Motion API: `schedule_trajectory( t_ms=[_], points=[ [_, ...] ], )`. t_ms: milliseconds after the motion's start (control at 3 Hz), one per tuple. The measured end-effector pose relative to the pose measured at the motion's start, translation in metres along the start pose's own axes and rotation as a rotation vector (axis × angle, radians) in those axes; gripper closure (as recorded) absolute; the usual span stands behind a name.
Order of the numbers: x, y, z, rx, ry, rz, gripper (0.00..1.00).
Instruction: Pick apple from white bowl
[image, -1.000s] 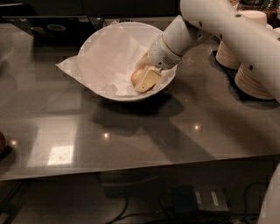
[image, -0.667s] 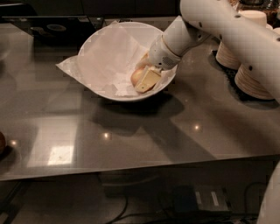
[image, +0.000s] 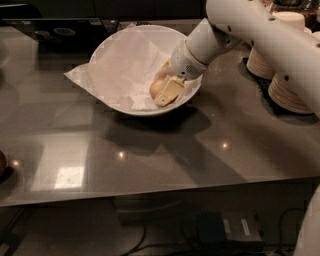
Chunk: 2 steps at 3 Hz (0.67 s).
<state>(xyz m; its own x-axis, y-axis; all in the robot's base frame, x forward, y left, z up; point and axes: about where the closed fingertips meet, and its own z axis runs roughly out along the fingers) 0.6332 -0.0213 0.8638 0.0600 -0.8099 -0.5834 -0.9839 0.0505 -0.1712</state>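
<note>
The white bowl (image: 112, 102), lined with crumpled white paper, stands on the grey table near its back middle. The apple (image: 157, 87), pale yellow-orange, lies inside the bowl at its right side. My gripper (image: 165, 85) reaches down into the bowl from the right on the white arm. One pale finger (image: 169, 92) lies in front of the apple and the other sits behind it, so the fingers close around the apple. The apple still rests low in the bowl.
Stacks of beige paper bowls (image: 287, 87) stand at the table's right edge behind the arm. A dark brownish round object (image: 2, 163) shows at the far left edge. A dark tray (image: 60, 31) sits at the back left.
</note>
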Motion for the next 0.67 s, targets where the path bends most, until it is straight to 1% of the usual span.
schedule_trajectory(
  t_ms=[333,667],
  points=[
    [-0.008,-0.003,-0.016,0.024,-0.078,0.001,1.00],
    [-0.022,-0.008,-0.052,0.073,-0.241,-0.024,1.00]
  ],
)
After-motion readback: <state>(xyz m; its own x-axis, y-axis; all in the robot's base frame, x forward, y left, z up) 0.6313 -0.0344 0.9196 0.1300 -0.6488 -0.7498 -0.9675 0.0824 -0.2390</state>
